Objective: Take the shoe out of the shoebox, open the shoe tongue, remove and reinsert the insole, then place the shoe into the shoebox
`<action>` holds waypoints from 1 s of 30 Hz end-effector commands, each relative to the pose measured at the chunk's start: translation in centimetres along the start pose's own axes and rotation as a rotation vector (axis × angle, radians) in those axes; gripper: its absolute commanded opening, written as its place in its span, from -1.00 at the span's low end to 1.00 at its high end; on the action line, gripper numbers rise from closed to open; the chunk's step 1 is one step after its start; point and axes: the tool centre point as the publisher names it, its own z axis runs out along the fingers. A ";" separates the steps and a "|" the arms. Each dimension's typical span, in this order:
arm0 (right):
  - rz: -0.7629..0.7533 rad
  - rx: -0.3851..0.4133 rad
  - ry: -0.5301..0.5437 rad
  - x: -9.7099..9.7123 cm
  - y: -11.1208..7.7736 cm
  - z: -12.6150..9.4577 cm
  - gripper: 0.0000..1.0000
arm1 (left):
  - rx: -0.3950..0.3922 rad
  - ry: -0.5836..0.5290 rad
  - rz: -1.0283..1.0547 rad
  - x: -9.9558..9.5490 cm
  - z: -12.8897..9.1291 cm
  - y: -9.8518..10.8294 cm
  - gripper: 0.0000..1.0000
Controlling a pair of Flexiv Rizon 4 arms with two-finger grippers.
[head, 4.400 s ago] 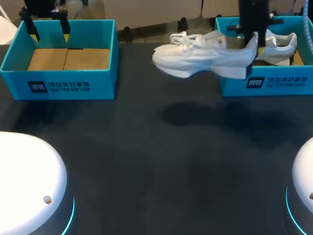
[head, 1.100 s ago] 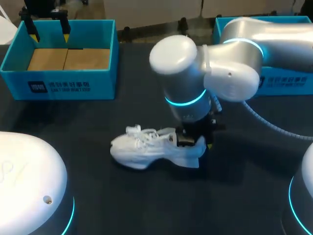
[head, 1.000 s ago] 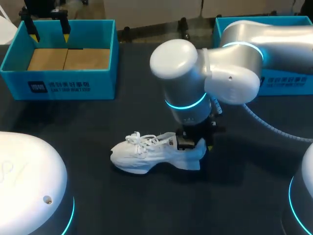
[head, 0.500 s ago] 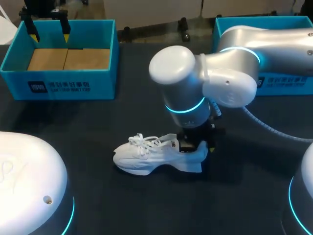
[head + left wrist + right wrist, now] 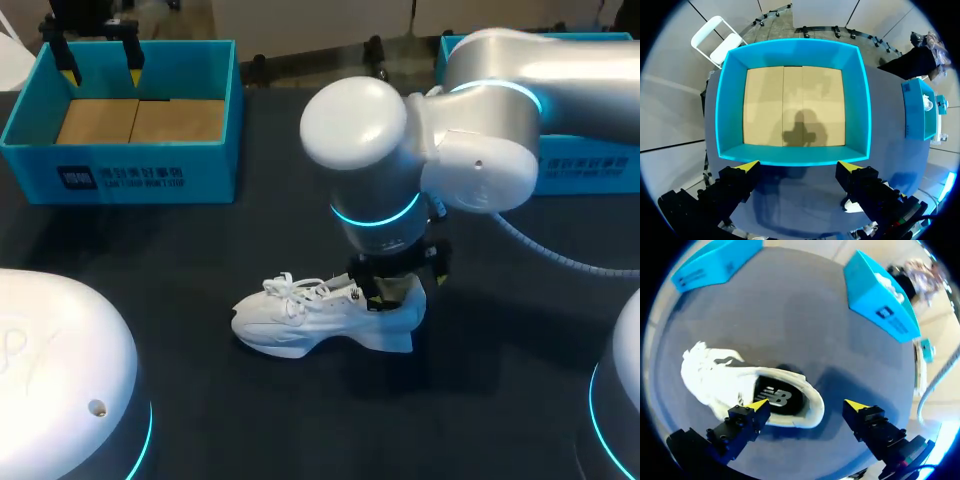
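Centre table: shoe out, tongue and insole to come

Low in the middle of the head view, the white shoe (image 5: pixel 320 318) lies on the dark table (image 5: pixel 300 420), toe pointing left. Over its heel hangs the right gripper (image 5: pixel 806 404), fingers spread wide, gripping nothing. Step one looks done; tongue, insole and the return trip remain. Upper right, the right shoebox (image 5: pixel 590 165) holds a white thing (image 5: pixel 888 288), too small to name. Upper left, the left gripper (image 5: pixel 799 165) hovers wide open over the left shoebox (image 5: pixel 120 170), tan cardboard (image 5: pixel 140 120) on its floor.
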 end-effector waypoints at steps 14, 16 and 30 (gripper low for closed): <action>-0.786 -0.211 0.304 0.4 2.5 -3.5 1.00 | 0.000 0.000 0.000 0.0 0.0 0.0 1.00; -0.786 -0.211 0.304 0.4 2.5 -3.5 1.00 | 0.000 0.000 0.000 0.0 0.0 0.0 1.00; -0.786 -0.211 0.304 0.4 2.5 -3.5 1.00 | 0.000 0.000 0.000 0.0 0.0 0.0 1.00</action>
